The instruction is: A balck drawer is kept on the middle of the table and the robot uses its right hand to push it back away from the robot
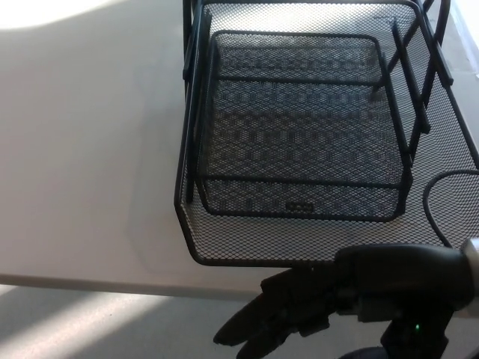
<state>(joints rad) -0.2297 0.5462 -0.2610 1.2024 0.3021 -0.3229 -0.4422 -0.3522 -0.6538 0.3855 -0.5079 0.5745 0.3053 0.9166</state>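
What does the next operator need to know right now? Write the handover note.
Right hand: low at the near table edge, just in front of the black mesh drawer, fingers spread and holding nothing. No clear contact with the drawer's near rim.
Left hand: not in view.
Drawer: sits on the white table, right of centre in the head view, its near rim close to the table's front edge. A smaller mesh tray is fixed above it.
Done: right hand brought up to the drawer's front.
Left: set the hand against the near rim and push the drawer away from the robot.
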